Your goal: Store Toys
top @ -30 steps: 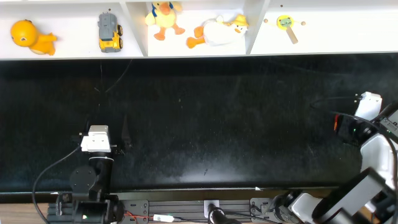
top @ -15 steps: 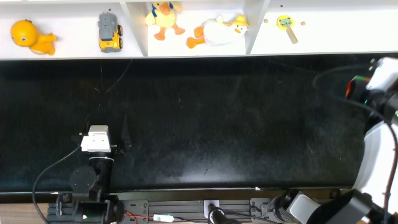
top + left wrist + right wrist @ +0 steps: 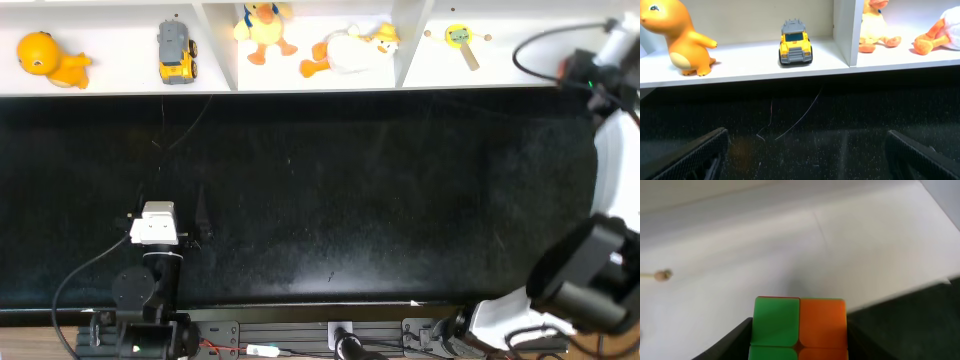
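Your right end effector is pinching the green-and-orange cube between its fingers. Just beyond the cube lies the white shelf floor, with the edge of the black surface beside it. Your left end effector is spread wide, well above the surface. Ahead of it on the shelf stands the yellow truck, and an orange figure beside that.

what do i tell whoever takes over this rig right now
Left gripper: open, empty, over the black mat.
Right gripper: shut on the cube, held above the floor of the white shelf, in its right compartment.
Done: orange figure and truck in the left compartment; yellow duck and white duck in the middle; rattle in the right.
Left: set the cube down, let go, pull back.
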